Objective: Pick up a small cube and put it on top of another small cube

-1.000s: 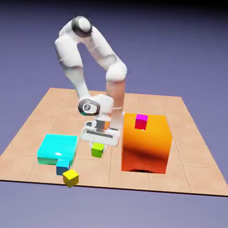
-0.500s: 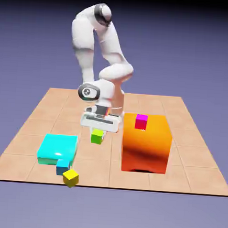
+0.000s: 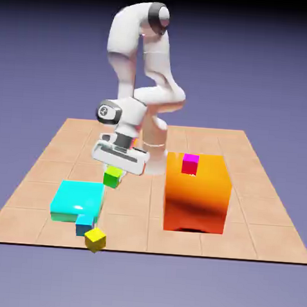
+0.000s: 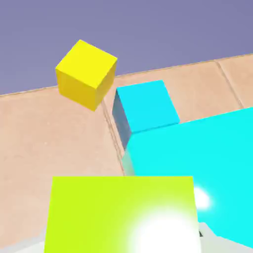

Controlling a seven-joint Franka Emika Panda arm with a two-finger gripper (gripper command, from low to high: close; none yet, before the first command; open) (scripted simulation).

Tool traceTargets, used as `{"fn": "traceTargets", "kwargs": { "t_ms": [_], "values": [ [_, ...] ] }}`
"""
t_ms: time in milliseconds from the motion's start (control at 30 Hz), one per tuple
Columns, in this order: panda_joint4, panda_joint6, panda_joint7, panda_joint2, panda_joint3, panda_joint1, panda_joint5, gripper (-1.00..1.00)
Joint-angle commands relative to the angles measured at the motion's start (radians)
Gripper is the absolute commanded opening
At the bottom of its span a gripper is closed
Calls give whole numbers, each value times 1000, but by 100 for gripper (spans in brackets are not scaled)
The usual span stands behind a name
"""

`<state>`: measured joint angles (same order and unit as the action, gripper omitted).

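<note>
The white Franka arm [image 3: 139,71] has swung toward the exterior view's left over the last second, clear of the tall glossy orange block [image 3: 197,193] with the small magenta cube [image 3: 190,163] on its top; it now hangs near the big flat bright-cyan block [image 3: 78,200]; the gripper [image 3: 114,174] stays pinched on the small lime-green cube [image 3: 113,176], carried in the air; the small teal-blue cube [image 4: 144,107] lies ahead, touching the cyan block, with the small yellow cube [image 4: 85,73] beside it; judging by this, transport is still under way and placing remains.
</note>
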<state>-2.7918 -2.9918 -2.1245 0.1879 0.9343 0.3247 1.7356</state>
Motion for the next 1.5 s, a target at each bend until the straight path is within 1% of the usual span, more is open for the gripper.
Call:
{"fn": "traceTargets", "kwargs": {
  "t_ms": [0,1033,1100,1467],
  "values": [
    [6,-6,26,-11,-36,-36,-31,-100],
    [180,-236,818,-357,-1160,-1136,-989,-100],
    [182,-238,825,-361,-1171,-1146,-998,-100],
    [251,-402,1101,-589,-853,-756,-1369,-100]
  ]
}}
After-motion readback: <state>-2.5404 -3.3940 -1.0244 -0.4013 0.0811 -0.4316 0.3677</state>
